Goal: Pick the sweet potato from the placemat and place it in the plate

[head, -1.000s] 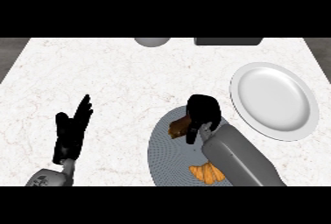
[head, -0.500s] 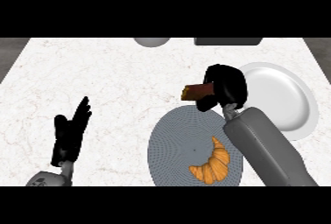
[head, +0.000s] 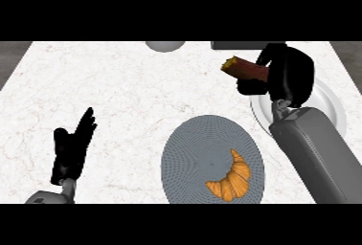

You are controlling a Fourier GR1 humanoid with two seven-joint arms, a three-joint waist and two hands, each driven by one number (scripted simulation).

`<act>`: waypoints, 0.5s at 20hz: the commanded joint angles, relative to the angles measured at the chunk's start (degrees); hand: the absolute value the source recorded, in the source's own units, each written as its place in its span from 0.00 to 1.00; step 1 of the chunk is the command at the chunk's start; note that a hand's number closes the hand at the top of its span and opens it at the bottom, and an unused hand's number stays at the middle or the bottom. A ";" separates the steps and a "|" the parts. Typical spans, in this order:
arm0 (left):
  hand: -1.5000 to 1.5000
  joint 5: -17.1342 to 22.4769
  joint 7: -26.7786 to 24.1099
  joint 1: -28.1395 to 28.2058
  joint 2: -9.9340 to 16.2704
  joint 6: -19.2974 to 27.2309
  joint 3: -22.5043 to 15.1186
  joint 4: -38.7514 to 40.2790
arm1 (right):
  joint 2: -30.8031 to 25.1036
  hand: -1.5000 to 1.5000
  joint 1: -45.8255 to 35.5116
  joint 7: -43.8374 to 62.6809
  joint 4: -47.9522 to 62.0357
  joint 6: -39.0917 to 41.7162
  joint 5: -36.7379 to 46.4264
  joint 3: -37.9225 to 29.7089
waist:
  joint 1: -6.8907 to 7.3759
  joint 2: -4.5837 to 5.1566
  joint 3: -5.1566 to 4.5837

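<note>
Up at about one o'clock, the right hand [head: 288,76] is curling its fingers around the sweet potato [head: 244,68]. Its long side is running from ten o'clock to four o'clock, just left of the plate [head: 331,103]. At eight o'clock, the left hand [head: 73,148] is resting with straight fingers.

Placemat [head: 201,158] near surface [head: 127,91] front edge, centre-right; croissant [head: 232,178] on its front-right part. Plate [head: 332,107] at right edge, behind-right of placemat. Sweet potato [head: 244,68] in right hand [head: 286,72] over plate's back-left rim. Left hand [head: 71,148] front-left.
</note>
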 commanded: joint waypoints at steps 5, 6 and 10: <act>0.50 -3.30 -0.38 -2.17 -2.87 0.38 1.35 2.82 | -3.09 1.00 3.99 -2.48 -1.57 0.69 -1.07 -9.18 | 0.08 0.14 0.01; 0.50 -1.68 -0.62 0.80 -1.59 -2.14 1.90 -0.19 | -2.74 1.00 6.27 -2.96 -0.38 -0.82 -0.09 -9.29 | 0.27 0.13 0.02; 0.50 -2.71 -2.00 1.10 -2.30 -3.04 2.44 1.72 | -4.26 1.00 4.09 -8.67 7.46 -1.73 -2.50 -14.03 | 0.44 0.24 0.02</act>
